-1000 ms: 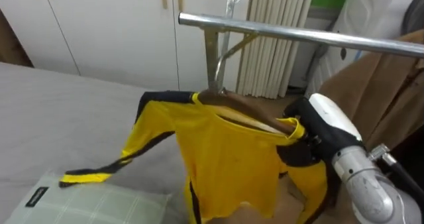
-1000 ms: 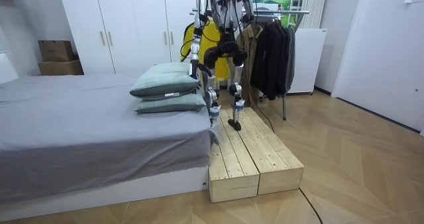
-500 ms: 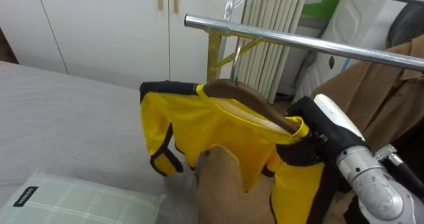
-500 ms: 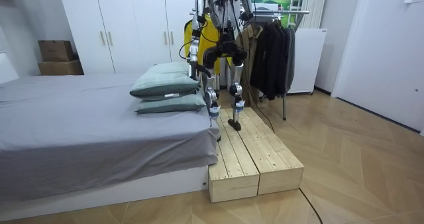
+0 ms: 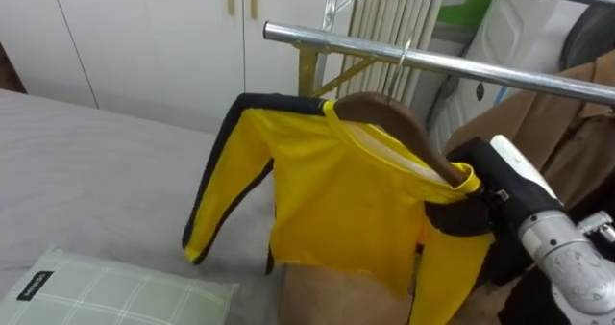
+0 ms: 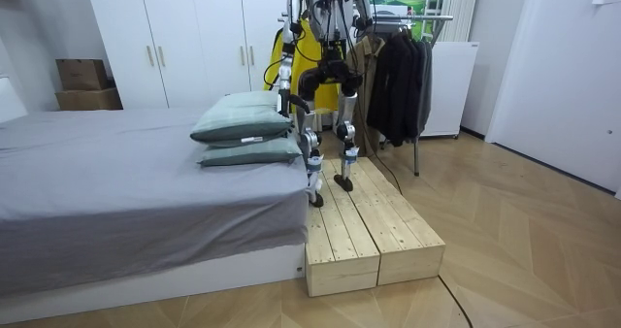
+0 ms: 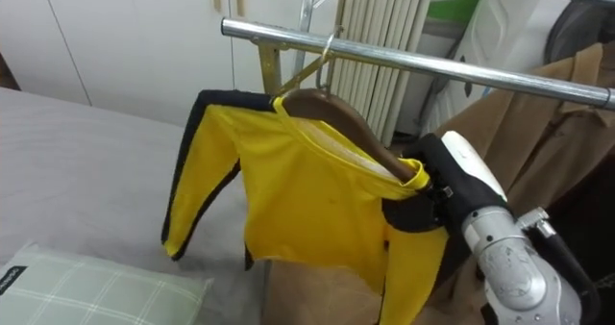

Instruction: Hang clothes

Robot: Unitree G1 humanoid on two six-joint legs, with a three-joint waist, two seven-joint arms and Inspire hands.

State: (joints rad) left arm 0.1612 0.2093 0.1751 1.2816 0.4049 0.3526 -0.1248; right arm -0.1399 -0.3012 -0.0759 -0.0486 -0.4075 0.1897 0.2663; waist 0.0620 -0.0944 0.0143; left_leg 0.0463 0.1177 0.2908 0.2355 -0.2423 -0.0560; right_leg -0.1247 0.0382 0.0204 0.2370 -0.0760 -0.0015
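One risk, left eye view: the hanger (image 5: pixel 384 113) hook crosses the rail (image 5: pixel 461 67), seating unconfirmed; an early release would probably drop the yellow jacket (image 5: pixel 346 200). Right hand (image 5: pixel 495 186) is at the hanger's right end, holding it by the collar, fingers hidden behind cloth. Right eye view: jacket hangs tilted, sleeve dangling over the bed (image 7: pixel 86 162). Room view: left hand (image 6: pixel 290 97) low by the pillows (image 6: pixel 243 124), too small to read.

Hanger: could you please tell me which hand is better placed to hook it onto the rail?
Right, probably: the right hand is at the hanger's end, with its hook at the rail.
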